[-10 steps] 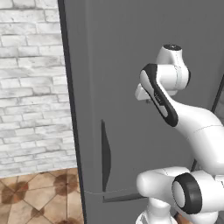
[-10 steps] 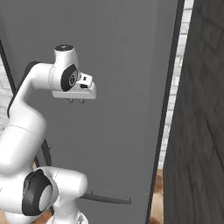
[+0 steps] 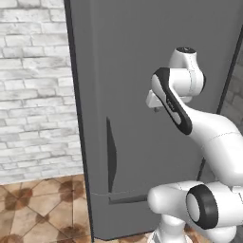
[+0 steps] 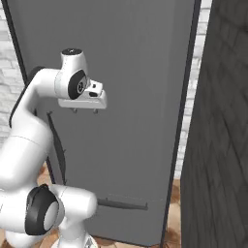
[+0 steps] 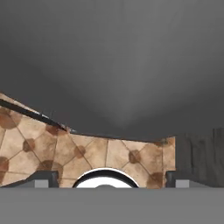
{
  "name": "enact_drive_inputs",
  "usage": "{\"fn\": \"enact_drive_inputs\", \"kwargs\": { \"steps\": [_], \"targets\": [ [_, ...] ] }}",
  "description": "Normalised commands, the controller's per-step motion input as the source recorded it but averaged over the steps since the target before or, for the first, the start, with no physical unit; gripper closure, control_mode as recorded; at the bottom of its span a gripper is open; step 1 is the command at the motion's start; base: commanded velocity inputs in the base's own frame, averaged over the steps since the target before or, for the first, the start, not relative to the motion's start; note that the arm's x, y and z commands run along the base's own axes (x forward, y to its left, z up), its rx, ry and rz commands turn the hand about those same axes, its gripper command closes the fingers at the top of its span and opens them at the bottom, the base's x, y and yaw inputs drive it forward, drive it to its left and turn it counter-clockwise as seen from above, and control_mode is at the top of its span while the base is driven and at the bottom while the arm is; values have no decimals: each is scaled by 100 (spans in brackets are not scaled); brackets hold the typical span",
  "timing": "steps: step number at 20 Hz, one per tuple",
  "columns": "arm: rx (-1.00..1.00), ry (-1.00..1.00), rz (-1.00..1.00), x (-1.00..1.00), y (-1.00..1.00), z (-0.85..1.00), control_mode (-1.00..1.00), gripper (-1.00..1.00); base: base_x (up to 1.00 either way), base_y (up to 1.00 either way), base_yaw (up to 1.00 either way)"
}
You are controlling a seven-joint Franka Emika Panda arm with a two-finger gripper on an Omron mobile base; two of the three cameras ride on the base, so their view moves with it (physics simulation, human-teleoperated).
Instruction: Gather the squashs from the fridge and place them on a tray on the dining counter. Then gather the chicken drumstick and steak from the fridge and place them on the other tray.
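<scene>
The fridge (image 3: 142, 57) is a tall dark grey slab with its door shut, and it also stands in the right base view (image 4: 135, 72). Its recessed vertical handle (image 3: 110, 156) sits low on the left of the door. My gripper (image 4: 84, 111) hangs at mid height in front of the door, pointing down, right of and above the handle. It is open and holds nothing, with its fingertips (image 5: 43, 177) set wide apart. The squashes, drumstick and steak are hidden behind the shut door. The trays and the dining counter are out of view.
A white brick wall (image 3: 33, 95) stands left of the fridge. A dark panel (image 4: 218, 145) rises close on its right. Brown patterned floor tiles (image 3: 38, 213) lie below, also in the hand view (image 5: 109, 153).
I have backed away from the fridge, and my gripper has opened wider. The fridge door stays shut.
</scene>
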Motion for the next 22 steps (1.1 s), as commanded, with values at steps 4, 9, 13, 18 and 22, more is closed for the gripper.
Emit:
{"fn": "enact_drive_inputs", "kwargs": {
  "steps": [4, 9, 13, 18, 22],
  "targets": [
    [0, 0, 0, 0, 0, 0, 100, -100, -99, 20, -6],
    [0, 0, 0, 0, 0, 0, 100, -100, -72, 49, -15],
    [0, 0, 0, 0, 0, 0, 100, -100, -33, 81, -26],
    [0, 0, 0, 0, 0, 0, 100, -100, -7, 84, -30],
    [0, 0, 0, 0, 0, 0, 100, -100, 3, 58, -31]
  ]
}}
